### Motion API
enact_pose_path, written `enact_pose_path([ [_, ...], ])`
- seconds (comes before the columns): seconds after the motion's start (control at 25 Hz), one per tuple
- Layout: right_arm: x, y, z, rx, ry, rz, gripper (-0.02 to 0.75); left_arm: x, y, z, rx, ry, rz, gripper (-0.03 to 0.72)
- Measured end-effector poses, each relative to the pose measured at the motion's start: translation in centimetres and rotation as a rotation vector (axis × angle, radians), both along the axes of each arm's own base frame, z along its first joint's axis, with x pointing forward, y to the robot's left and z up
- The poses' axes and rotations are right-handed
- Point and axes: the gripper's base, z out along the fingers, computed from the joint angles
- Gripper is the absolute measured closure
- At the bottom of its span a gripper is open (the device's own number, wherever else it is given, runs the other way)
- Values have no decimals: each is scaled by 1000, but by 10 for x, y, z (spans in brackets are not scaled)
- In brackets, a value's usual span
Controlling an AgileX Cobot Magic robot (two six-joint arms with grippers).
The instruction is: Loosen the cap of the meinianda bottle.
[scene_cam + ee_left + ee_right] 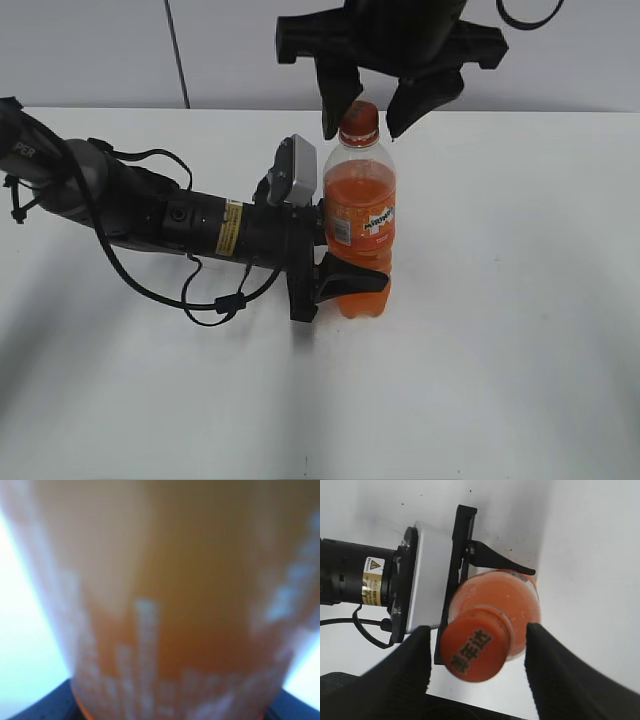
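The meinianda bottle (360, 225) stands upright on the white table, with orange liquid and an orange label. My left gripper (345, 262) is shut on its lower body from the left; the left wrist view is filled by the blurred orange bottle (165, 605). The orange cap (359, 120) with dark characters on top (476, 650) sits on the neck. My right gripper (365, 118) hangs from above, open, with one finger on each side of the cap and a gap on both sides (477, 652).
The white table (520, 300) stretches all around the bottle. The left arm with its cables (170, 220) lies across the left half of the table. A grey wall is behind.
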Motion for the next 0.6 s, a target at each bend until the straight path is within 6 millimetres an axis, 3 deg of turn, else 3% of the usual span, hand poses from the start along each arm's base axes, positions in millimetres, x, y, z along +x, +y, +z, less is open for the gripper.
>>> enact_pose_path([
  [0.6, -1, -2, 4, 0, -14, -2, 294, 0, 0, 0, 0, 0, 0, 291],
])
